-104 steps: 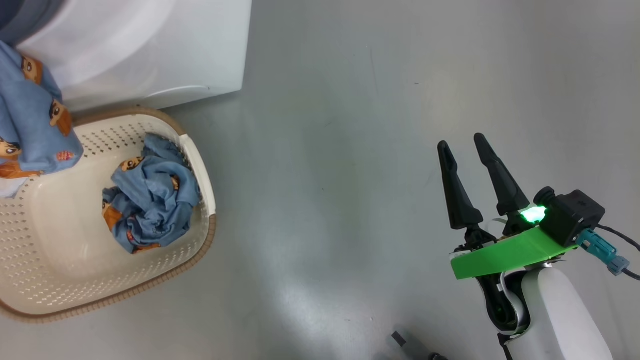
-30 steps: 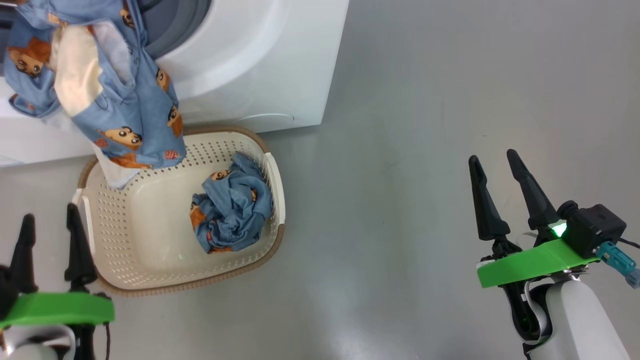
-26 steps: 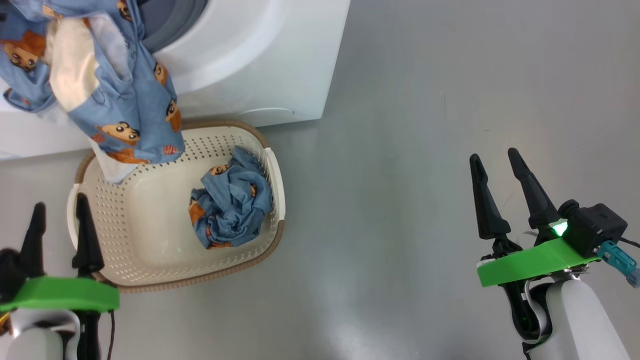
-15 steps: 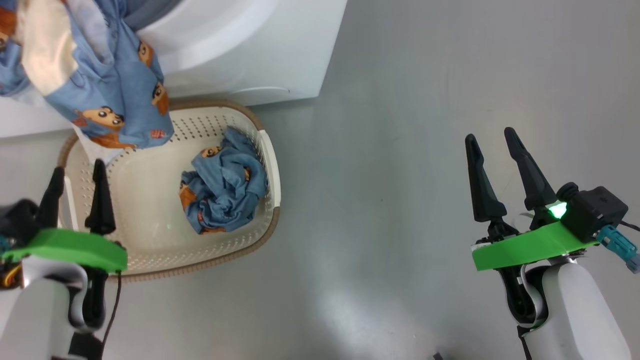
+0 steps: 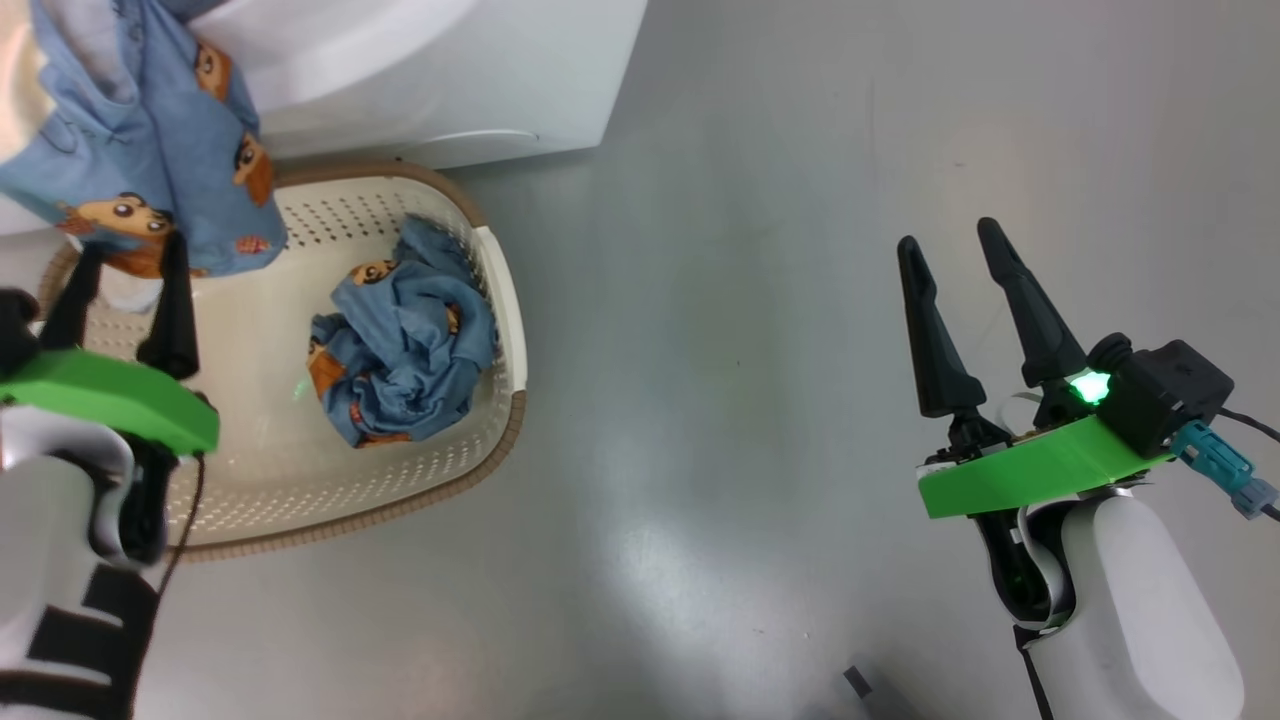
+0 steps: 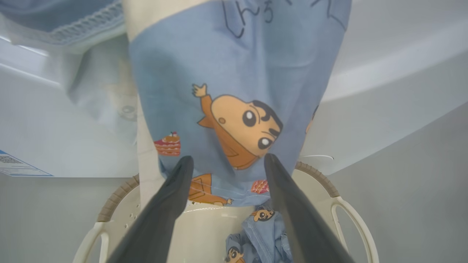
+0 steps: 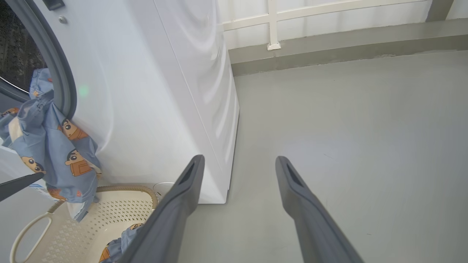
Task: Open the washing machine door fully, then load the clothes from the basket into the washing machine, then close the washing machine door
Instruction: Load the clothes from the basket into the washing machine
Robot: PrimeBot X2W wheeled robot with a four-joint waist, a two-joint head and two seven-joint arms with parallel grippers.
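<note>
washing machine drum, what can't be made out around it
Drum: dark, cut by the right wrist view's left edge.
Hanging garment: top cut by the head view's upper edge.
Basket: left side behind the left tool, head view.

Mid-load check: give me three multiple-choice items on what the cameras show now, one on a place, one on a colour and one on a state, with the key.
1. Where does the crumpled bundle lie?
A. on the floor
B. in the basket
C. inside the drum

2. What colour is the basket's rim?
A. brown
B. green
C. black

3. How is the left gripper?
A. shut on cloth
B. shut, empty
C. open

Key:
1 B: the bundle sits against the basket's wall in the head view.
2 A: a brown woven-look band runs round the top.
3 C: its two fingers stand well apart in the left wrist view.
</note>
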